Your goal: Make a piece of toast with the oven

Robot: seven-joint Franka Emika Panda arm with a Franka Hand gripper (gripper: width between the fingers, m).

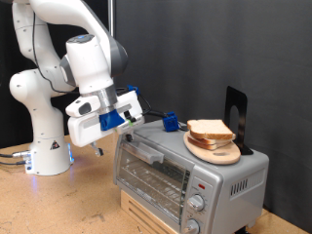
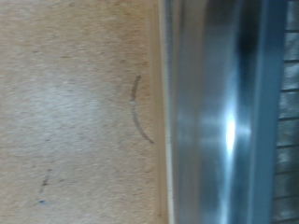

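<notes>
The silver toaster oven [image 1: 185, 180] stands on a wooden box at the exterior view's bottom right, its glass door shut and only the wire rack showing inside. Pale bread slices [image 1: 208, 128] lie stacked on a round wooden board [image 1: 216, 150] on the oven's top; no single slice lies apart from them. My gripper [image 1: 127, 133] hangs at the oven's upper corner on the exterior view's left, close to the end of the bar handle [image 1: 146, 154], with nothing seen between its fingers. The wrist view shows no fingers, only blurred shiny oven metal [image 2: 224, 112] beside the tabletop.
A black upright stand [image 1: 235, 115] and a small blue object [image 1: 170, 122] sit on the oven's top. Two knobs [image 1: 198, 203] are at the oven's front on the exterior view's right. The robot base [image 1: 44, 146] stands on the wooden table [image 2: 75, 112]. A black curtain is behind.
</notes>
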